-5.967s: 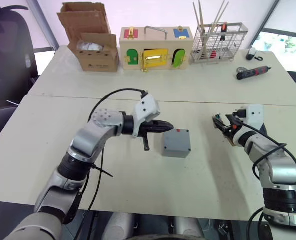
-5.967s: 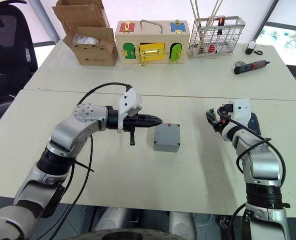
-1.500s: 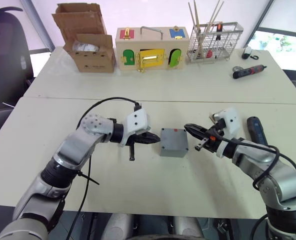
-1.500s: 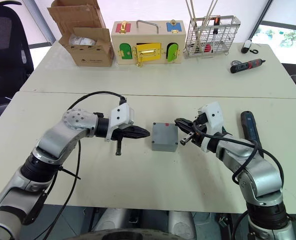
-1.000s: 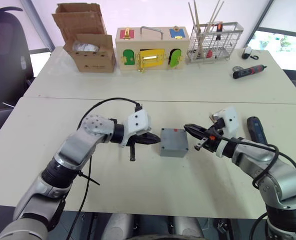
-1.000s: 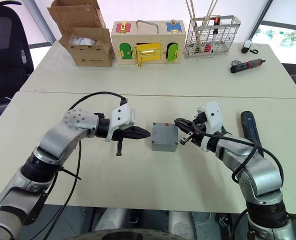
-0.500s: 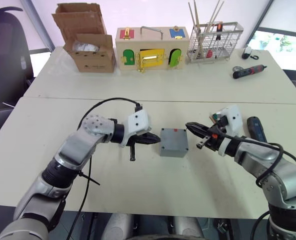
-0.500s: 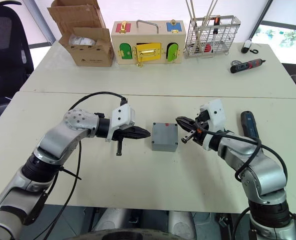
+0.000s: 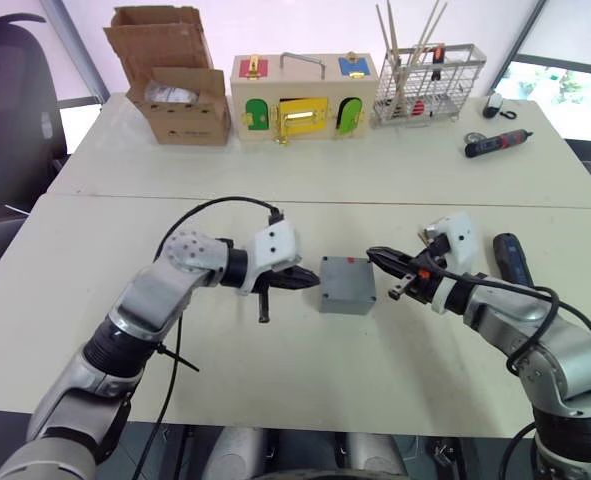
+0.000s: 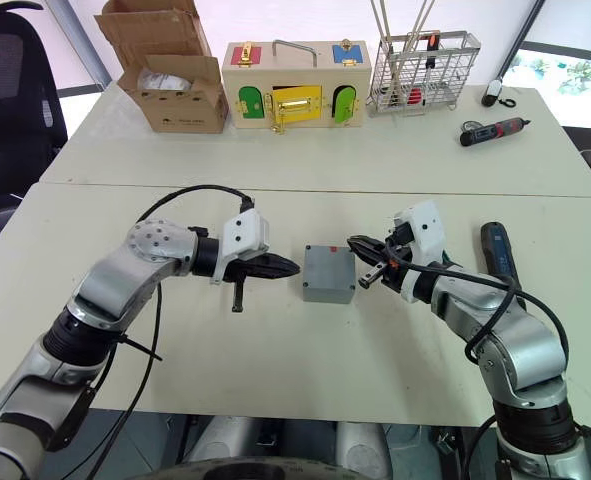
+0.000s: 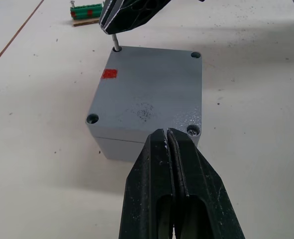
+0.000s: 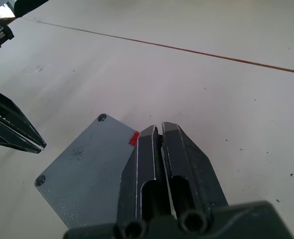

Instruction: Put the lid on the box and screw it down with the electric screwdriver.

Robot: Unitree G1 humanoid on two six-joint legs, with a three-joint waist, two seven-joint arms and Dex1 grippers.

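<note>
- The cardboard box (image 9: 180, 85) stands at the upper left of the head view, at the far edge of the desk (image 9: 65, 270), its flaps open.
- The left gripper (image 9: 300, 281) sits left of centre, its two black fingers pressed together and holding nothing. Its tip is just beside the left side of the grey box, and whether it touches cannot be told. A thin black piece hangs from under this gripper toward the desk.
- The wooden box (image 9: 305, 98) with red, blue, green and yellow doors stands at upper centre, right of the cardboard box.
- The box (image 9: 347, 295) is at the centre of the frame, on the near half of the desk, between the two grippers. The lid (image 11: 149, 94) lies on top of it, matching its outline, with a small red mark near one corner and a screw hole in each corner.
- The right gripper (image 9: 377, 256) is right of centre, fingers closed on a small metal screw (image 11: 116, 43). In the left wrist view the screw points down at the lid corner beside the red mark, its tip at the corner hole.
- The wire rack (image 9: 430, 80) with sticks standing in it is at upper right.
- The electric screwdriver (image 9: 511, 262) lies on the desk at the right, just beyond the right forearm, well apart from the box.
- A smaller black-and-red screwdriver (image 9: 497, 144) lies further back at upper right.
</note>
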